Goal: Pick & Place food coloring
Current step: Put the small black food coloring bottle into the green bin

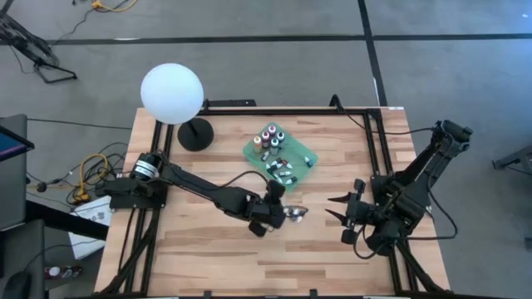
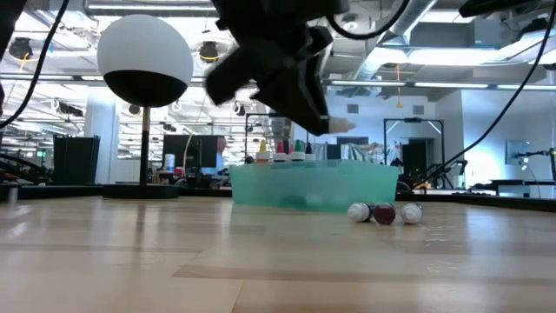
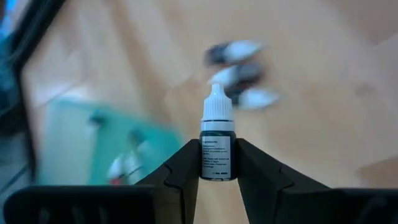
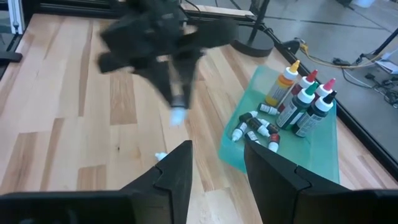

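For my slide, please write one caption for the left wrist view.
Left claw shut on a small dark food coloring bottle with a white cap, held above the wooden table.

Left end effector (image 3: 217,163) clamped, right end effector (image 4: 217,163) parted

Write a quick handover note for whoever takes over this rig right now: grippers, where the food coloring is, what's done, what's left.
Left gripper: shut on a small dark bottle with a white cap, held above the table beside the green tray.
Right gripper: open, empty, waiting at the right side of the table.
Done: tall bottles stand in the tray, small ones lie in it.
Left: place the held bottle; about three loose bottles lie on the wood in front of the tray.
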`<action>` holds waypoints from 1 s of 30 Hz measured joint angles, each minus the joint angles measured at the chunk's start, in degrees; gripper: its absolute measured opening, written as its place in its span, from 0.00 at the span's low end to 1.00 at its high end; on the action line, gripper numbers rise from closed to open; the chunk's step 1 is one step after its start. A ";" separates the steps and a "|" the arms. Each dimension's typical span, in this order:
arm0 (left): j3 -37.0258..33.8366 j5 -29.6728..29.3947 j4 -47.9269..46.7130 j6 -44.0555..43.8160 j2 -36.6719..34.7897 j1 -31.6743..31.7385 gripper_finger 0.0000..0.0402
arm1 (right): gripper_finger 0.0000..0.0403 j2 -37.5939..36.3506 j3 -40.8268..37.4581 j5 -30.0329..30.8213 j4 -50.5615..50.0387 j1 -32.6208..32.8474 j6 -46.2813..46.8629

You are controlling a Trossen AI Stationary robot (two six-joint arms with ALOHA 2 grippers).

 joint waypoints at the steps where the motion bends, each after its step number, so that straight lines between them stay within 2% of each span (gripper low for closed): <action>1: 0.00 -1.84 -0.05 0.02 -0.11 0.56 0.23 | 0.34 0.00 0.00 0.00 0.02 0.00 0.00; 5: 0.00 -7.56 -0.21 -0.54 -0.12 3.35 0.23 | 0.34 0.00 0.00 -0.02 0.13 0.00 0.00; 12: -0.20 -7.60 0.19 -2.32 -0.12 8.66 0.23 | 0.33 0.00 0.00 -0.02 0.15 0.00 -0.02; 30: -0.20 5.06 1.90 -1.95 -0.12 17.61 0.23 | 0.33 0.00 0.00 -0.02 0.13 0.00 -0.02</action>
